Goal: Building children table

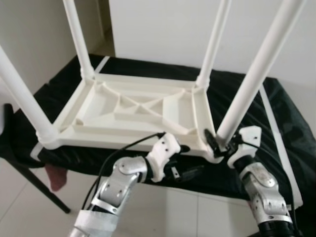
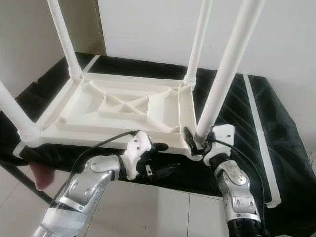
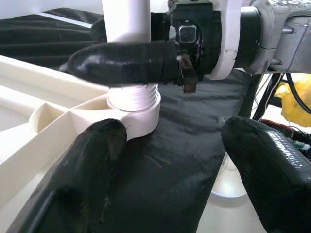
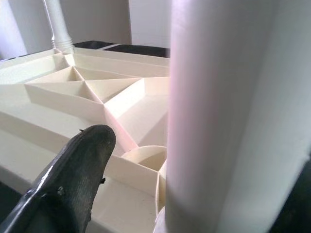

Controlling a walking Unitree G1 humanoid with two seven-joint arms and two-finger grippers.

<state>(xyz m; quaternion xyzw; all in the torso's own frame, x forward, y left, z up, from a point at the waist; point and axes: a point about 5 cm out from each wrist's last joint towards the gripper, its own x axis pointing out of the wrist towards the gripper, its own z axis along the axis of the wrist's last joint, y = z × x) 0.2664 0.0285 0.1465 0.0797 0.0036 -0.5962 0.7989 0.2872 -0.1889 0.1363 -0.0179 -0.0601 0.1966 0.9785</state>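
Right gripper (image 1: 216, 139) open round white plastic leg (image 1: 249, 86); left gripper (image 1: 190, 170) wide beside ribbed tabletop (image 1: 133, 111).

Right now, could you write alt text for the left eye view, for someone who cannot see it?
A white plastic children's table lies upside down on a black cloth-covered surface, four white legs pointing up. The right gripper is open around the base of the near right leg; the left gripper hovers open by the table's near edge.
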